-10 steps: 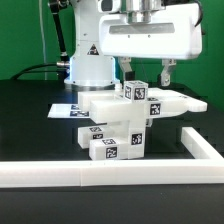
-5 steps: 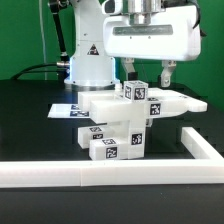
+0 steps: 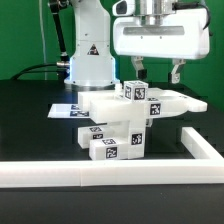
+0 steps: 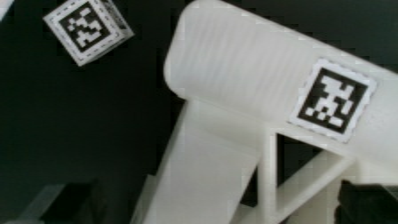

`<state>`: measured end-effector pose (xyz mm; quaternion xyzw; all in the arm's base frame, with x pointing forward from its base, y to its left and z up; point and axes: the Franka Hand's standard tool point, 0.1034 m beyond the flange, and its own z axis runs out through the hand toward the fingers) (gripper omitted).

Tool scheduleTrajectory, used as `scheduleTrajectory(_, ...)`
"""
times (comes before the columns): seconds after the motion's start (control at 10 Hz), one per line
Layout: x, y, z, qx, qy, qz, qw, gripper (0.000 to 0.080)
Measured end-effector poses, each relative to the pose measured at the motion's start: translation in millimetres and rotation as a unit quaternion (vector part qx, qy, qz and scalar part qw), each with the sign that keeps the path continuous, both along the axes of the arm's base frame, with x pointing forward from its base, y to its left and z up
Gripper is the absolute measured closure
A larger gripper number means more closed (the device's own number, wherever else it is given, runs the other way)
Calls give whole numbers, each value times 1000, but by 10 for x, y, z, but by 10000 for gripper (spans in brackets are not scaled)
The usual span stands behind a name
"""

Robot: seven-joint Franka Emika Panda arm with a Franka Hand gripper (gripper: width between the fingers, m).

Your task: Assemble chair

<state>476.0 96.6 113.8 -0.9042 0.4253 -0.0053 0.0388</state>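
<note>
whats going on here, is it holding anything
No. A single robot arm is putting together a small white chair on a black table. Its gripper hangs just above the chair with the fingers wide open and nothing between them. The chair parts sit joined in a block, partly over the marker board, behind a long white rail.

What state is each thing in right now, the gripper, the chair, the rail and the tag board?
gripper: open, holding nothing, just above the chair.
chair: partly assembled, resting on the table, free of the gripper.
border rail: lying flat on the table.
marker board: flat on the table behind the chair.
</note>
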Motion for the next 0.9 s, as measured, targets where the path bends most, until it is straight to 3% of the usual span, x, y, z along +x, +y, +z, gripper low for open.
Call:
scheduleTrajectory(0.2, -30, 9, 7, -4, -19, 41, 999, 151)
scheduleTrajectory(0.4, -226, 90, -38, -21, -33, 169, 985, 151)
scheduleTrajectory(0.9, -251, 80, -62, -24, -32, 197, 980, 151)
